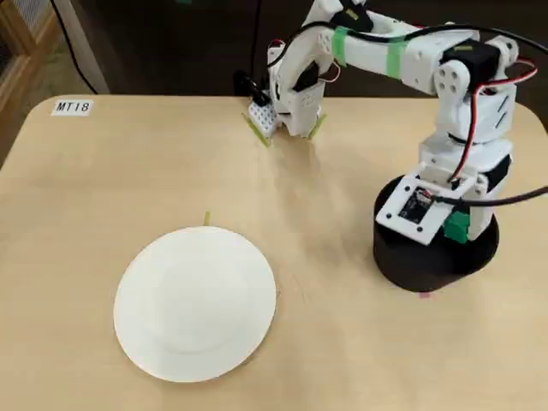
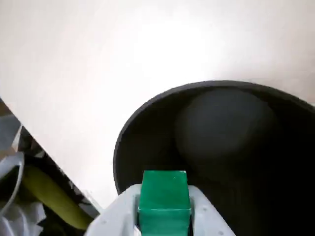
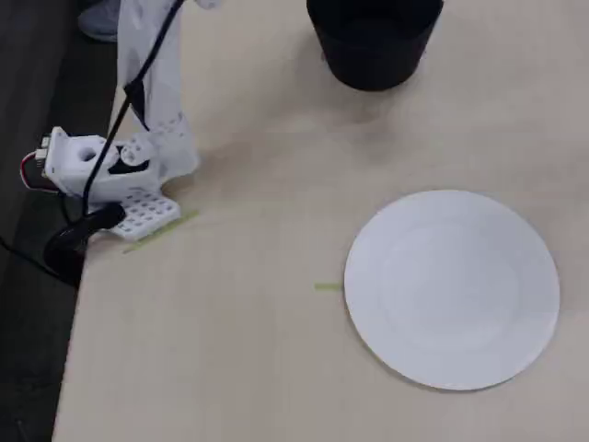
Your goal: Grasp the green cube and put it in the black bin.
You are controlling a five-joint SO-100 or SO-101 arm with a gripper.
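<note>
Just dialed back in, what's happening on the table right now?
The gripper holds the green cube between its jaws, near the table's edge. The black bin lies ahead of it in the wrist view, and the cube is already over it. The white plate sits empty, apart from both.

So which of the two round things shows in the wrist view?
The black bin, the deep dark tub: its rim and inside lie beyond the green cube held in the fingers. The flat white plate is absent there.
</note>
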